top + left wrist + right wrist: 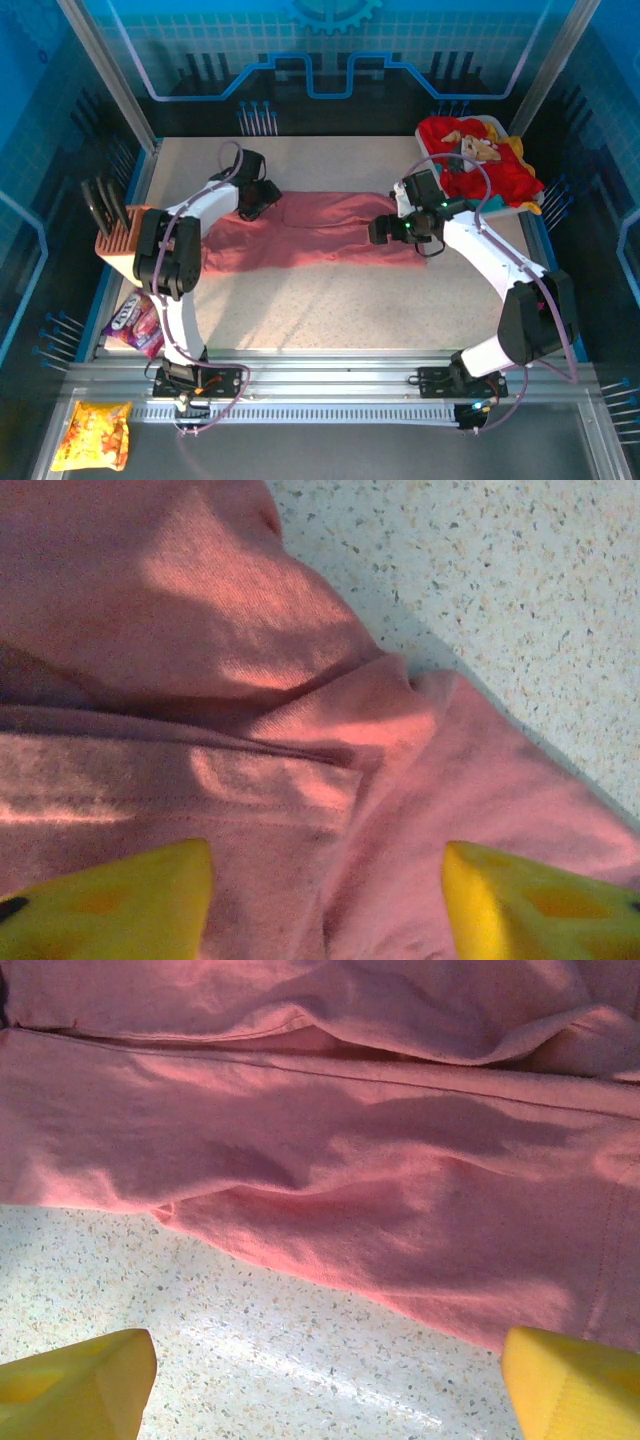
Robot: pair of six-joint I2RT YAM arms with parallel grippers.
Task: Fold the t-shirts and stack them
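**Pink shirt partly folded, both grippers empty over its ends: the fold is under way.**

From the left: my left gripper (252, 205) hovers by the far edge of the dusty rose-pink t-shirt (320, 235), toward its left end. On the left wrist camera its yellow fingertips (110, 905) stand wide apart over rumpled cloth and a seam, holding nothing. The shirt lies crosswise in the middle of the table (350, 310). My right gripper (383, 230) sits toward the shirt's right end, also spread and empty. Its fingertips (75, 1385) are over bare speckled tabletop with a cloth edge just ahead. The other shirts (500, 175) (red and yellow, as far as I can tell) are heaped in the white tray (526, 206) at the far right. Next, I judge, each gripper must lower, pinch its edge cleanly, then both must carry the cloth over together.
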